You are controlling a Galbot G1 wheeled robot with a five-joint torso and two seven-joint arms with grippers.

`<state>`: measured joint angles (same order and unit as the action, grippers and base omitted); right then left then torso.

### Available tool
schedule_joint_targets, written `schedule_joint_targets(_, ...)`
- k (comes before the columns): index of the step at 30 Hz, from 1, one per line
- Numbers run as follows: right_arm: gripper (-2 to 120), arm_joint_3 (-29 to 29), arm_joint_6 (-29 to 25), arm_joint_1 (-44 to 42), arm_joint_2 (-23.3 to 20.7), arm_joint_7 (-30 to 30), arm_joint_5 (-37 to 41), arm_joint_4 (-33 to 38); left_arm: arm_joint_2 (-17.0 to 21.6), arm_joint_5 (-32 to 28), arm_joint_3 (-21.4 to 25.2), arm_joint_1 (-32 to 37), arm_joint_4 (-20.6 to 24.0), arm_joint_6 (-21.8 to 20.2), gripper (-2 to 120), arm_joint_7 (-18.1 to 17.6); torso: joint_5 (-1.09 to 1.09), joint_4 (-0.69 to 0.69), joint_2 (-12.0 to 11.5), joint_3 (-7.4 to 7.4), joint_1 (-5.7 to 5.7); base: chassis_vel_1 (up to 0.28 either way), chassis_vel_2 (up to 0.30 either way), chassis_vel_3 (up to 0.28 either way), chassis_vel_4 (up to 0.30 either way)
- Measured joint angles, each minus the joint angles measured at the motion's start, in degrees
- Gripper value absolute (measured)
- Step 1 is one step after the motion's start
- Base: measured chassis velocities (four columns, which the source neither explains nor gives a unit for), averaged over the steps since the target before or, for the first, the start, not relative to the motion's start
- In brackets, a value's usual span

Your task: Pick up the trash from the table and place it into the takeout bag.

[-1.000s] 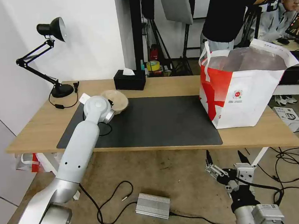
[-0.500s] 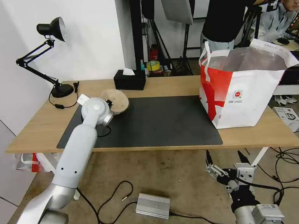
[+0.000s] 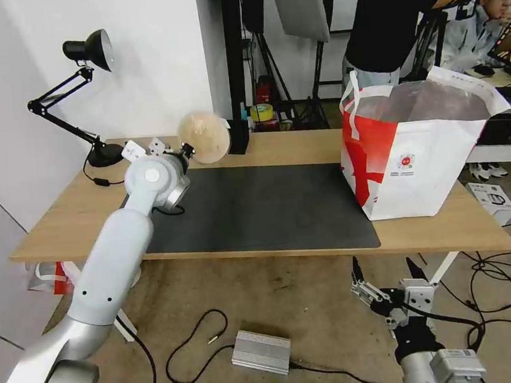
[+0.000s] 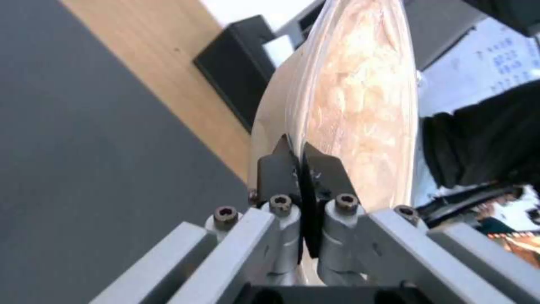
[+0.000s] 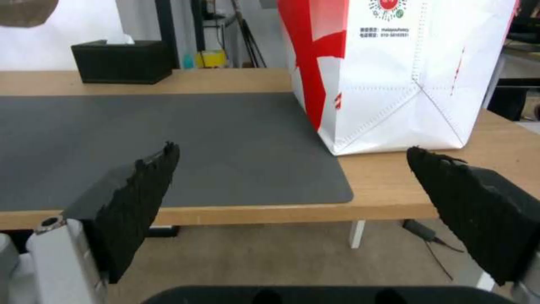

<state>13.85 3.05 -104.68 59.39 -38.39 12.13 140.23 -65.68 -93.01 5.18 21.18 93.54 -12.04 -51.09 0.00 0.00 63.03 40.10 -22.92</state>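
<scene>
Left arm point(image 3: 116, 255): smooth white shell, silver joints, a round white cap at the wrist.
Left gripper point(image 4: 297, 154): thin black fingers on grey metal brackets, hex screws just behind them.
Right gripper point(image 5: 292, 185): black ridged pads point(image 5: 143, 185) on silver mounts.
Right wrist: black cable, grey metal block behind the fingers.

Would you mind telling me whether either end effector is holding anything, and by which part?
The left end effector pinches the beige paper-pulp bowl by its rim, lifted above the table. The right end effector is open, holding nothing.
</scene>
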Motion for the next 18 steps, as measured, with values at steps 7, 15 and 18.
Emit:
schedule_joint_targets(7, 100, 0.0, 0.0, 0.0, 0.0, 0.0, 0.0, 0.0, 0.3, -0.9, -2.4, -1.4, 1.6, 0.1, 0, 1.0, 0.0, 0.0, 0.0, 0.0, 0.0, 0.0, 0.0, 0.0, 0.0)
schedule_joint_targets(15, 100, 0.0, 0.0, 0.0, 0.0, 0.0, 0.0, 0.0, 0.9, -1.6, -6.6, -4.3, 2.5, 0.2, 0, 3.6, 0.0, -0.01, 0.0, 0.0, 0.0, 0.0, 0.0, 0.0, 0.0)
schedule_joint_targets(18, 100, 0.0, 0.0, 0.0, 0.0, 0.0, 0.0, 0.0, 0.4, -1.6, -8.1, -5.4, 2.5, 0.8, 0, 4.5, 0.0, 0.0, 0.0, 0.0, 0.0, 0.0, 0.0, 0.0, 0.0)
